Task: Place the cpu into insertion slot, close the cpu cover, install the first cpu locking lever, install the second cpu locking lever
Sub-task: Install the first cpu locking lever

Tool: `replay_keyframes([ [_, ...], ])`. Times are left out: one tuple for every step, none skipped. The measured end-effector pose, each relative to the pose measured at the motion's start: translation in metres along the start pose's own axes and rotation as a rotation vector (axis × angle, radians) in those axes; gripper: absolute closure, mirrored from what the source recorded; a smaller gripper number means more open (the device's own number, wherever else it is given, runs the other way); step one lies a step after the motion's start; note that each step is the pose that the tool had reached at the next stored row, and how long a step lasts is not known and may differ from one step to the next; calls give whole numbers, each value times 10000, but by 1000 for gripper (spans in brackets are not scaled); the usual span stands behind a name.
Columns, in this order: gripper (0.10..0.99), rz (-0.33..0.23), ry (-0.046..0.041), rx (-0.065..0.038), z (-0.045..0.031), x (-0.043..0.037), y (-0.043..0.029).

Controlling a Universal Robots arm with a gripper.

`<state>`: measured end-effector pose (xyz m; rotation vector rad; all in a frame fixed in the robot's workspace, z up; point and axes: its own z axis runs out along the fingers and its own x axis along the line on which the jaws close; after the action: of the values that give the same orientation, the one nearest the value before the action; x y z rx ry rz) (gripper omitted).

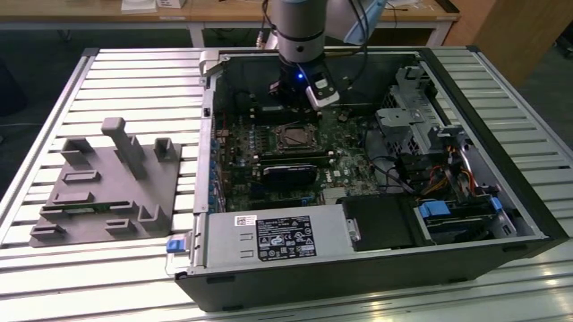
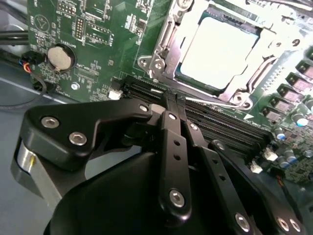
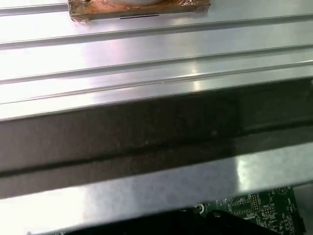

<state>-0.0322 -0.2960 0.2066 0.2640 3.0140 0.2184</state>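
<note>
One slatted metal table (image 1: 134, 67) under an open computer case (image 1: 501, 154) laid on its side, with wooden desks (image 1: 233, 13) behind. On the exterior view's left, a grey moulded tray (image 1: 98, 194). Inside the case, the gripper (image 2: 173, 100) with fingers pressed together (nothing pinched between them), tip over the long black memory slots (image 2: 230, 125). Just beyond these, the cpu (image 2: 217, 51) seated in the insertion slot (image 1: 292, 136), with the cpu cover (image 2: 168, 36) lying flat around it. Off to one side, a round coin battery (image 2: 60, 57).
</note>
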Motion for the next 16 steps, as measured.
replay_keyframes([
  [980, -6, -49, -8, 3, 7, 0],
  [980, -11, -87, -15, 4, 16, 1],
  [980, -15, -117, -20, 6, 23, 1],
  [980, -21, -148, -20, 7, 28, 0],
  [980, -17, -178, -14, 9, 29, 1],
  [980, 17, -193, -10, 10, 30, 1],
  [980, 69, -206, -4, 10, 32, 1],
  [980, 129, -219, 2, 12, 35, 3],
  [980, 187, -229, 9, 12, 42, 5],
  [980, 233, -237, 14, 14, 51, 9],
  [980, 277, -245, 19, 15, 62, 12],
  [980, 327, -254, 23, 17, 73, 16],
  [980, 371, -262, 28, 18, 82, 19],
  [980, 417, -269, 33, 20, 89, 22],
  [980, 469, -278, 39, 22, 94, 24],
  [980, 531, -288, 46, 25, 96, 25],
])
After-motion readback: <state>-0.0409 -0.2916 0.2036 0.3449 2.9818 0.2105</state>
